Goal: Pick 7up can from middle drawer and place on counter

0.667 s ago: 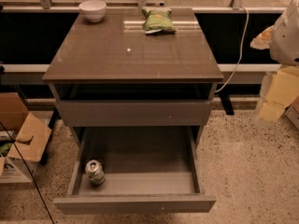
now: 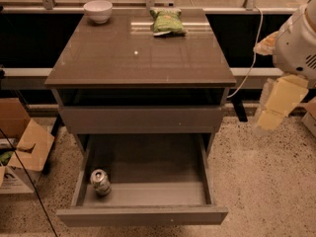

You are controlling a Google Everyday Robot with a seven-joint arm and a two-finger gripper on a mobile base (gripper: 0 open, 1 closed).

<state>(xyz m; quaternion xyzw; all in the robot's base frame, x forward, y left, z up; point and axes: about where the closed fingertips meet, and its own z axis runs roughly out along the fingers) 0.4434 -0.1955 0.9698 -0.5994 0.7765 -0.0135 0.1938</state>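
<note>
The 7up can [image 2: 100,181], silvery with a pull-tab top, stands upright in the front left corner of the open middle drawer [image 2: 148,194]. The drawer is pulled well out below a shut grey drawer front [image 2: 140,118]. The counter [image 2: 138,58] is the glossy grey-brown top of the cabinet. My gripper [image 2: 277,105] hangs as a cream-coloured part below the white arm at the right edge. It is off to the right of the cabinet, well away from the can and higher than the counter.
A white bowl [image 2: 98,10] stands at the counter's back left and a green snack bag [image 2: 168,21] at its back middle. Open cardboard boxes [image 2: 22,147] sit on the floor to the left. A white cable [image 2: 254,53] hangs at the right.
My arm and gripper have shifted slightly to the left, towards the cabinet. The can and the drawer have not moved.
</note>
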